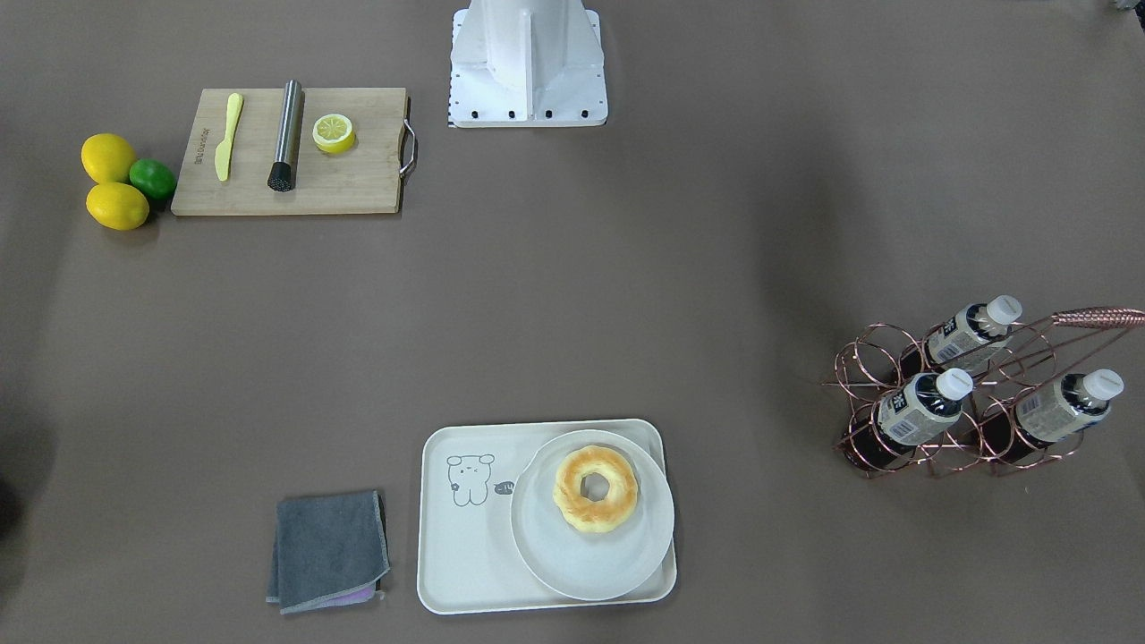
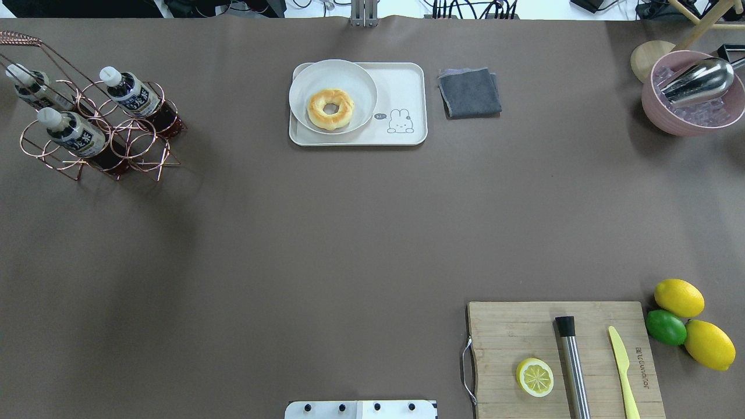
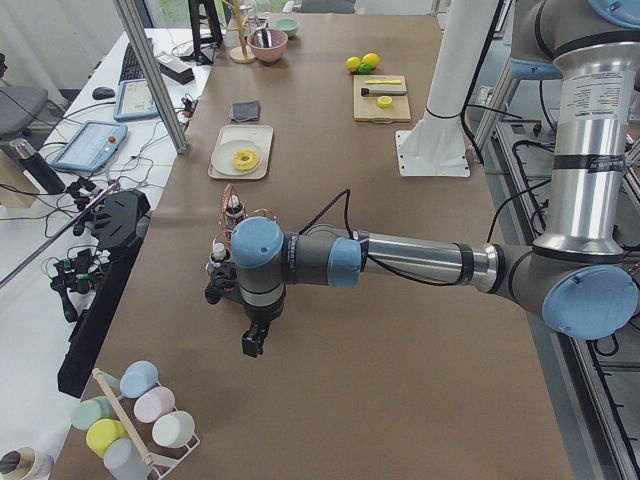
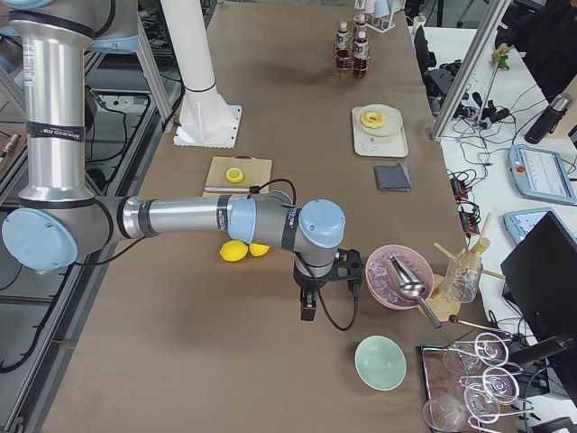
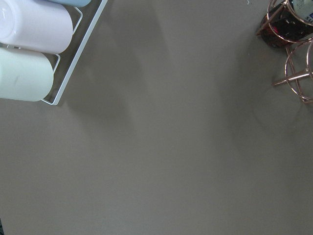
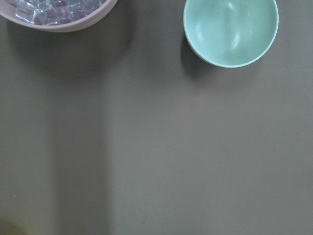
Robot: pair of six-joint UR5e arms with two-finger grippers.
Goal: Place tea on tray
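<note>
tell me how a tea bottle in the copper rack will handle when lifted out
The tea bottle holds dark liquid, so it is probably hefty for its size. It leans inside the wire rack, so it may snag coming out. Its round, smooth plastic could slip or roll.

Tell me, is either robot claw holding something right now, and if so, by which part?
Nothing is held. The left claw and right claw both hang empty, and all three tea bottles sit in the wire rack.
</note>
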